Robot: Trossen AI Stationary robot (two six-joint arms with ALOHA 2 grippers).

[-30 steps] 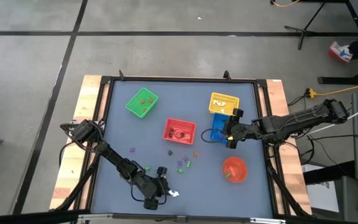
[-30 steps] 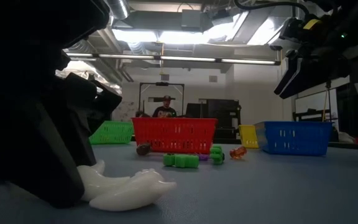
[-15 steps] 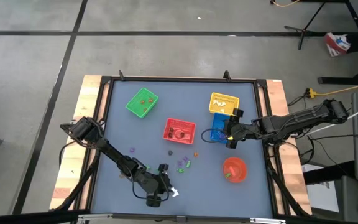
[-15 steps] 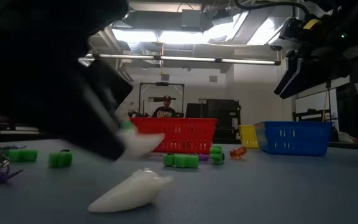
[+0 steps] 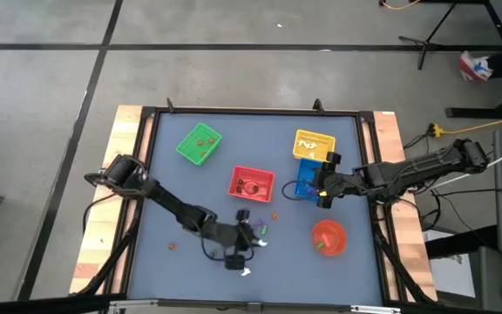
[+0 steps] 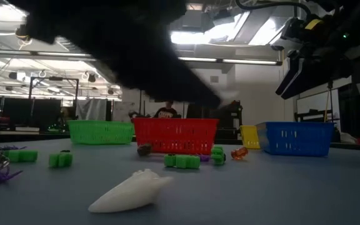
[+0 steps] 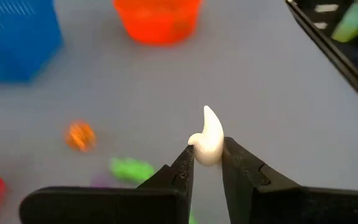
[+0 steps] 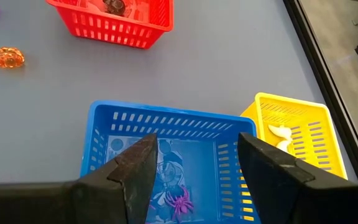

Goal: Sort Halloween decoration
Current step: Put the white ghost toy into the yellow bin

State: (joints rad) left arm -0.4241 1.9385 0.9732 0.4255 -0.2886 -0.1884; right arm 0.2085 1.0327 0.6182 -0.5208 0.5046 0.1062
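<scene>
My left gripper (image 7: 207, 157) is shut on a small white pointed trinket (image 7: 209, 134) and hangs above the table's near middle (image 5: 255, 240). A second white trinket (image 6: 130, 190) lies on its side on the table near the front edge (image 5: 245, 271). Loose green, purple and orange trinkets (image 5: 256, 228) lie in front of the red basket (image 5: 251, 183). My right gripper (image 8: 194, 168) stands open over the blue basket (image 5: 306, 183), touching nothing. My left gripper pinches the white trinket's thick end (image 7: 207, 153) between its two fingertips. The pointed end (image 7: 207, 112) sticks out past the fingers. The fingers slant downward, pointing toward the table's right side. The trinket is lifted clear of the table.
A green basket (image 5: 199, 144) and a yellow basket (image 5: 313, 144) stand at the back. A round red bowl (image 5: 328, 237) sits at the right front. The blue basket holds a purple spider (image 8: 179, 202). An orange trinket (image 7: 81, 135) lies ahead of the left gripper.
My left gripper has risen from the table near the front edge and swung toward the table's middle, carrying one white trinket clear of the table. The other white trinket has stayed where it lay.
</scene>
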